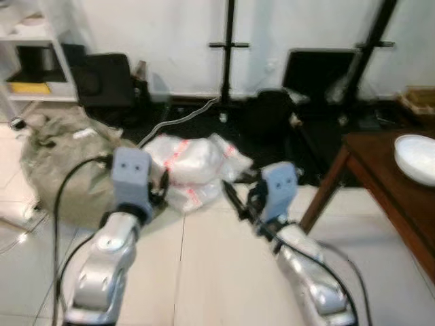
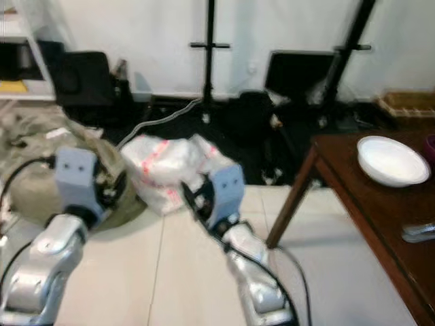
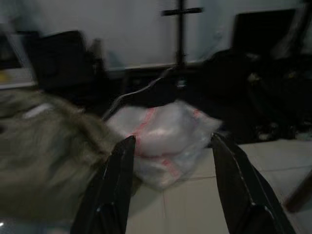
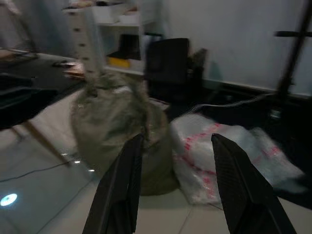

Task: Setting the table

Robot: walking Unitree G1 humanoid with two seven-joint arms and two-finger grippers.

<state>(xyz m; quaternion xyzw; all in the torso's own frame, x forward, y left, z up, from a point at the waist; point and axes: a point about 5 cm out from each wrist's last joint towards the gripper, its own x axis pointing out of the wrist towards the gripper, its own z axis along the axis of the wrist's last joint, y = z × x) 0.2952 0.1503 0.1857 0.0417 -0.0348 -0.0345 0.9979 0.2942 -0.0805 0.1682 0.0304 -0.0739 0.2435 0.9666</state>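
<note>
A dark wooden table stands at the right, and a white bowl rests on it. Near the table's front lies a small silver object, too blurred to name. Both my arms are raised over the tiled floor, left of the table. In the left wrist view, my left gripper is open and holds nothing, facing plastic bags. The right gripper is likewise open and holds nothing; one of its black fingers shows ahead of the wrist.
An olive-green sack and clear plastic bags with red print lie on the floor ahead. Behind them are black bags, cables and two black stands. A white shelf unit is far left. A wicker basket sits beyond the table.
</note>
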